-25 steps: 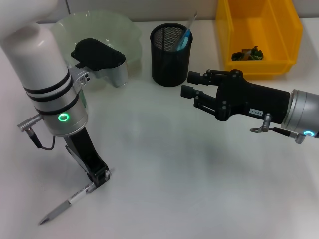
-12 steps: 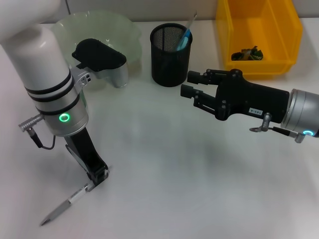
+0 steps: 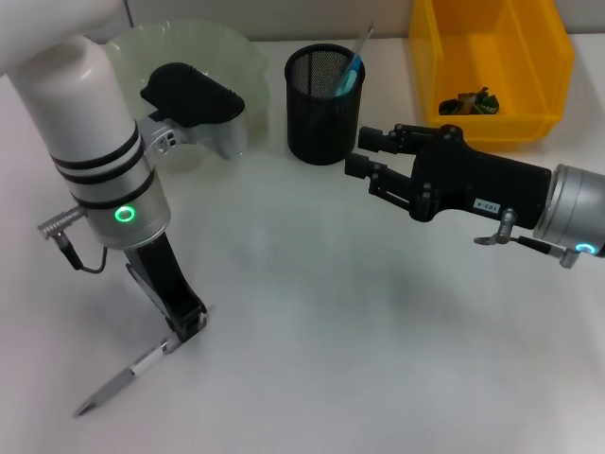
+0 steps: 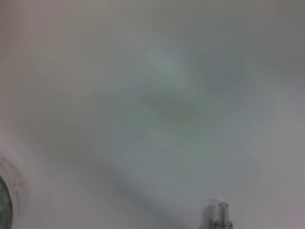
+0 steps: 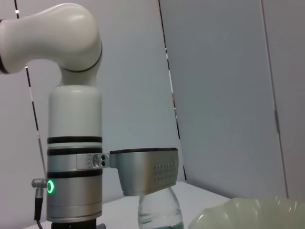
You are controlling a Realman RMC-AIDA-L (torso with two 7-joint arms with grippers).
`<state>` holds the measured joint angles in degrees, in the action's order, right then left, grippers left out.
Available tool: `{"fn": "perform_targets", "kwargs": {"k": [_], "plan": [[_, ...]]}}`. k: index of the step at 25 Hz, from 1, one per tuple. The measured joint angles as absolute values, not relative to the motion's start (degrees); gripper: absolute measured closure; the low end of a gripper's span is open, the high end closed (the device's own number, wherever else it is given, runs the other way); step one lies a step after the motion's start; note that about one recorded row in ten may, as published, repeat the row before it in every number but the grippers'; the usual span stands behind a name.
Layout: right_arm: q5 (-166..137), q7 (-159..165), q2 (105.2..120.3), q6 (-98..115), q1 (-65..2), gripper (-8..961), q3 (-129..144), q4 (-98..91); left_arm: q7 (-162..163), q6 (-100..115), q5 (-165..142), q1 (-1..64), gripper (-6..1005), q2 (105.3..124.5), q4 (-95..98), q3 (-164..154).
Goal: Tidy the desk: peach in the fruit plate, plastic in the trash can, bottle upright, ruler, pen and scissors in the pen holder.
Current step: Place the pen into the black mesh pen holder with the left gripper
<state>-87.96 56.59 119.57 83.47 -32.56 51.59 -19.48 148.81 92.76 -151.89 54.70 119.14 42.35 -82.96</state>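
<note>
White desk (image 3: 312, 340), matte, faint shadows; pale grey wall panels (image 5: 224, 86) behind it.

Left arm (image 3: 90, 142) stands tall over the near left of the desk. Yellow trash can (image 3: 492, 71) at far right, dark scraps inside. Pale green fruit plate (image 3: 189, 52) at far left, partly behind the arm. Black mesh pen holder (image 3: 324, 95) between them, a blue item standing in it.

Right gripper (image 3: 364, 156) hovers just right of the holder, fingers spread, nothing between them.

Left gripper (image 3: 189, 326) low at the desk, clamped on the upper end of the pen (image 3: 118, 386); the pen slants, tip at the desk near the front left edge.

A clear bottle (image 5: 159, 210) shows upright behind the left arm in the right wrist view.
</note>
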Motion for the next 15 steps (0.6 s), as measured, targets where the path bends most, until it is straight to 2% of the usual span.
{"fn": "perform_targets", "kwargs": {"k": [15], "plan": [[-87.4,56.2,119.44,83.5,-28.5,587,43.2,-19.6,146.9,100.3,-141.5,56.1,862,119.18,57.5,-80.9]]}}
